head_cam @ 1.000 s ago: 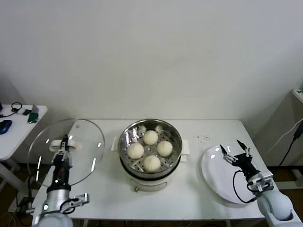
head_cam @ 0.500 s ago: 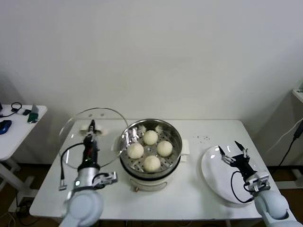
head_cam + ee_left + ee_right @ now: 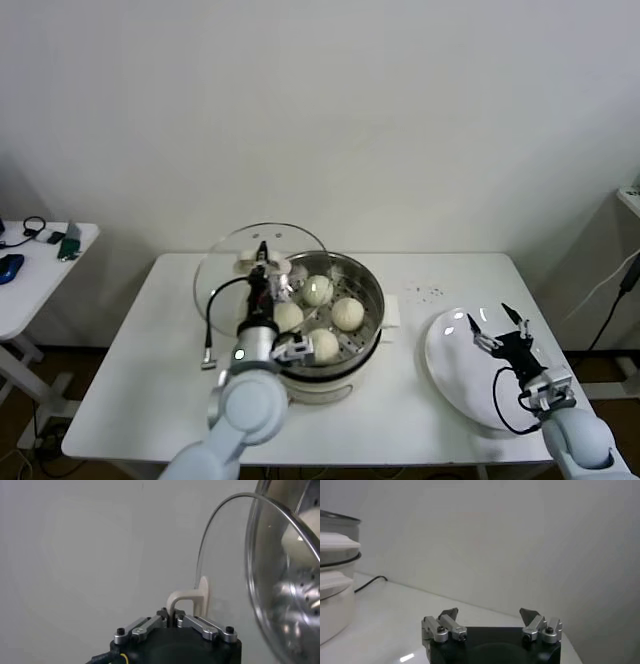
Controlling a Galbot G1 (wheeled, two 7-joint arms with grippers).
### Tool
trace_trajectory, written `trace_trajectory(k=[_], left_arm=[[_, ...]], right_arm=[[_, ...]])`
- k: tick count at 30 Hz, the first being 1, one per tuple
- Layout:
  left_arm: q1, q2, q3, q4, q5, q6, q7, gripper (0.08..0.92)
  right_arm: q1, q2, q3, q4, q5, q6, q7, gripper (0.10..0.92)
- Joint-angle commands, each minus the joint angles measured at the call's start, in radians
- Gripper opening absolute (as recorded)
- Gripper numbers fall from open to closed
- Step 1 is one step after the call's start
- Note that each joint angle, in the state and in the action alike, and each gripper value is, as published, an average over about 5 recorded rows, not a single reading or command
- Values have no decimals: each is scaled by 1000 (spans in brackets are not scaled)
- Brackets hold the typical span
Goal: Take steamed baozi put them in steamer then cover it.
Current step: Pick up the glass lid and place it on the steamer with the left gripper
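Centre of the head view: the steamer (image 3: 330, 345), a shiny steel pot with a perforated floor on a white base, holds four smooth cream-white baozi (image 3: 347, 313). The left gripper (image 3: 262, 262) sits at the pot's upper-left rim, its fingers clamped on the white bar handle of the cover (image 3: 228, 262), a clear glass disc with a metal rim held about level, partly over that rim. In the left wrist view the cover (image 3: 230, 545) is above the pot's mouth. At lower right, the right gripper (image 3: 496, 325) hovers over a white plate (image 3: 450, 375), fingers spread apart
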Motion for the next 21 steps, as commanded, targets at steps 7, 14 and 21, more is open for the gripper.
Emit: trace_trajectory(k=[7,14,21], left_arm=[[-24,-175,111,78,88,48,74,153],[17,-177,113,77,105,48,61,153],[19,-175,120,96,111,48,49,153]], right_arm=[[-3,13,15,-26,-20,13,-6,823],[4,9,10,-38,-28,18,-12,823],[5,5,9,-40,-30,20,-15,823]])
